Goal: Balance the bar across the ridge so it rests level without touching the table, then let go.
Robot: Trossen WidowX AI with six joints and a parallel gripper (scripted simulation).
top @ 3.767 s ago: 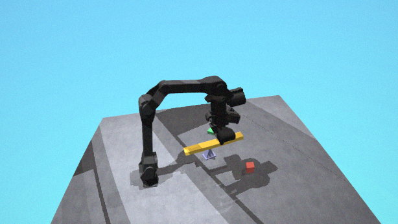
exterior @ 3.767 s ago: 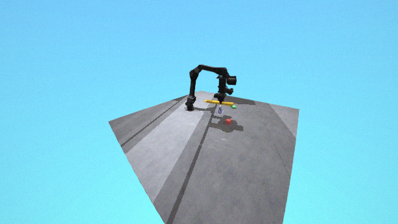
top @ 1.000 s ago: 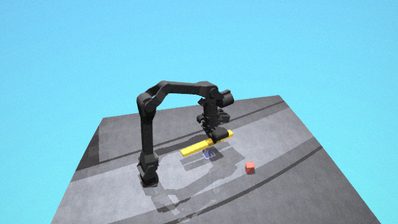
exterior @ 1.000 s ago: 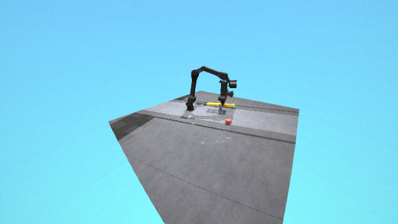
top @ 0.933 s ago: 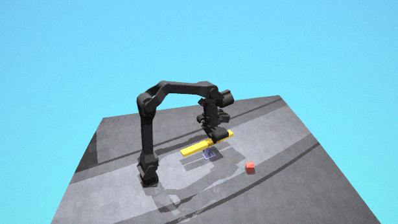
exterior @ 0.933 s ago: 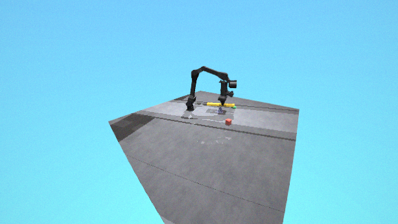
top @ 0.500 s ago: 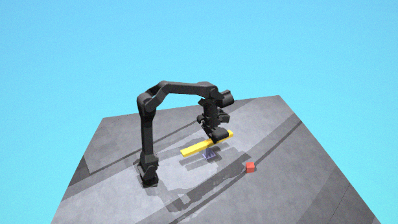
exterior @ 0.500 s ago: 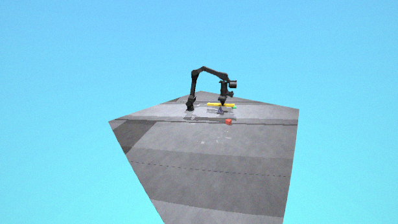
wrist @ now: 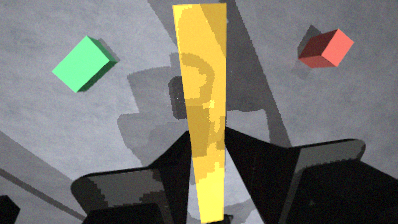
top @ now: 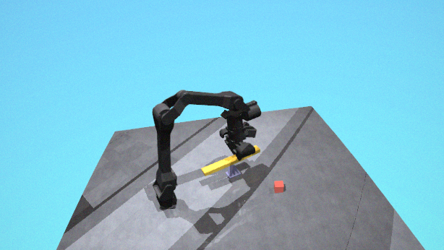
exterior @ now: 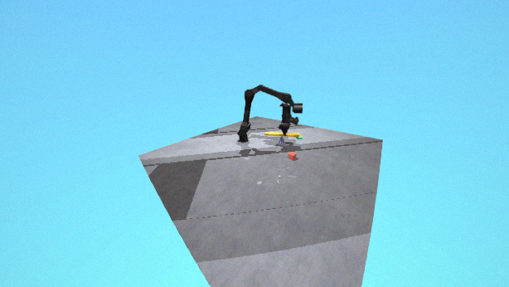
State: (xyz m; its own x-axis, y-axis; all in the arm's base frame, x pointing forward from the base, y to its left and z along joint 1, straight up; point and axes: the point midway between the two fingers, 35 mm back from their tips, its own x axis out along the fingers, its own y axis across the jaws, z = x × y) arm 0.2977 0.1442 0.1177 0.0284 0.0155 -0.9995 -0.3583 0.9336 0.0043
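A long yellow bar (top: 218,165) (exterior: 272,133) (wrist: 202,55) is held off the table, close to level in the exterior view. My gripper (top: 239,157) (exterior: 284,133) (wrist: 206,132) points down and is shut on the bar, with a finger on each side of it. A small purple-blue ridge (top: 233,173) (exterior: 281,141) stands on the table below the bar's middle part. Its top is close under the bar; whether the two touch, I cannot tell. The ridge is hidden in the wrist view.
A red cube (top: 278,186) (exterior: 292,156) (wrist: 338,48) lies on the table (top: 325,217) (exterior: 290,216) to one side of the bar. A green block (exterior: 299,137) (wrist: 84,64) lies on the other side. Broad shadows cross the table.
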